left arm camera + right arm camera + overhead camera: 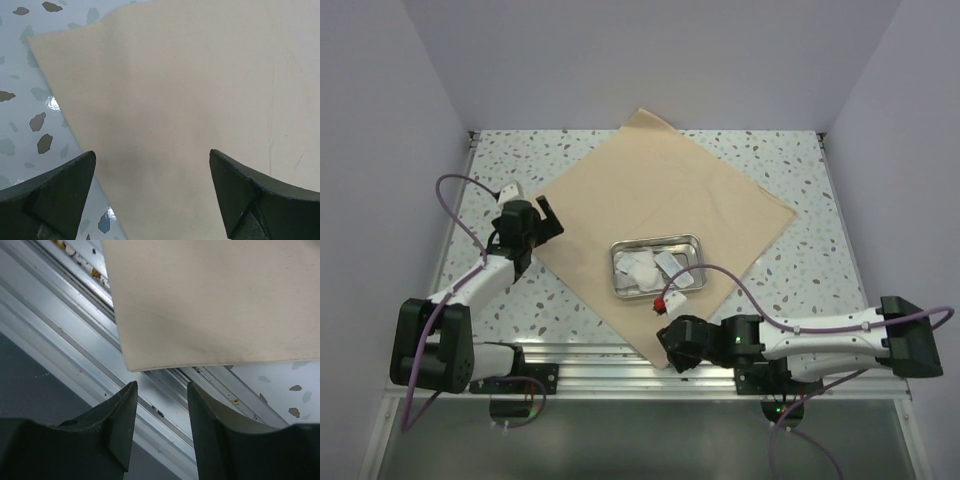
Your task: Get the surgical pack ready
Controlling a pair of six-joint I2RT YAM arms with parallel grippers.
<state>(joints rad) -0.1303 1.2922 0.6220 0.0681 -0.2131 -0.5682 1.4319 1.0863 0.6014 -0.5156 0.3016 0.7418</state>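
Observation:
The beige cloth sheet [660, 190] lies spread flat as a diamond on the speckled table. On its middle sits the small steel tray [616, 270], with white gauze packets [645, 268] inside. My left gripper [552, 215] hovers over the sheet's left corner [165, 90], jaws wide open and empty [151, 152]. My right gripper [672, 350] is at the sheet's near corner [150, 357], above the aluminium rail. Its fingers [161, 384] stand partly apart, just short of the cloth edge, with nothing between them. I see no slim instruments.
An aluminium rail [600, 358] runs along the table's near edge, under the cloth's near corner. A small red-and-white part [665, 300] shows by the tray's near rim. Lilac walls close in the table on three sides.

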